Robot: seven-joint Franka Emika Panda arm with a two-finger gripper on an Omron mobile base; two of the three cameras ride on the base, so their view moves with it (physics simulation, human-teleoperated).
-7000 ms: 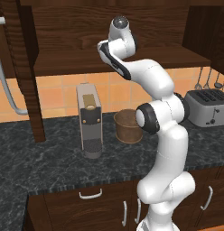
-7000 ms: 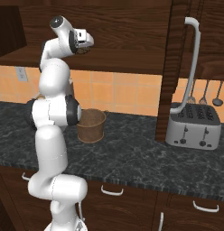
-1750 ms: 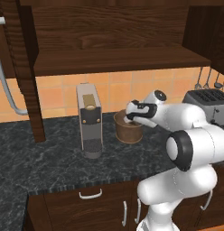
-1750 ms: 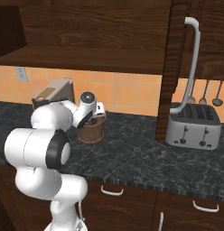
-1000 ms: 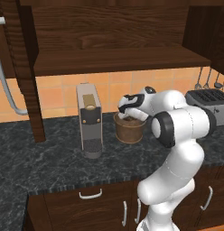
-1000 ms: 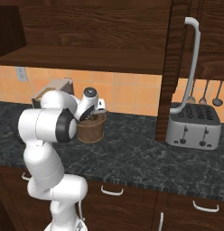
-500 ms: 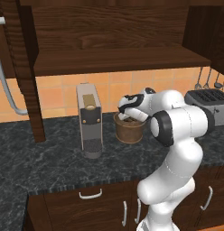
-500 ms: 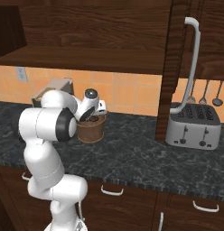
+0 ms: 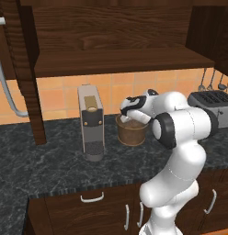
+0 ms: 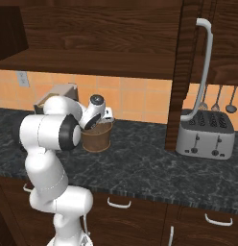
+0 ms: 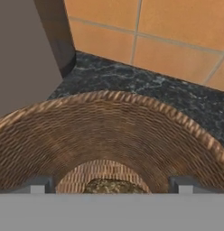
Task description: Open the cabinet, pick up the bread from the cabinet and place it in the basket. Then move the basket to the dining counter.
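Observation:
The brown woven basket (image 9: 131, 132) (image 10: 97, 136) stands on the black granite counter, right of the coffee machine. My gripper (image 9: 128, 117) (image 10: 100, 123) hangs over its mouth, tilted down into it. In the hand view the basket's wall (image 11: 109, 131) curves around, and the bread (image 11: 109, 185), a dark speckled lump, lies on its floor. The gripper (image 11: 110, 187) is open: its fingertips (image 11: 38, 185) stand wide apart, clear of the bread on both sides. The cabinet (image 9: 120, 41) (image 10: 101, 33) is open, its shelf bare. The dining counter is out of view.
A grey coffee machine (image 9: 90, 121) (image 11: 23, 58) stands close on the basket's left. A silver toaster (image 9: 212, 103) (image 10: 206, 137) sits to the right. The open cabinet doors (image 9: 28, 69) (image 10: 188, 72) hang out over the counter on either side, with long silver handles.
The arm has come down from the cabinet shelf to the basket. In the last second it has barely moved, and the bread lies loose in the basket.

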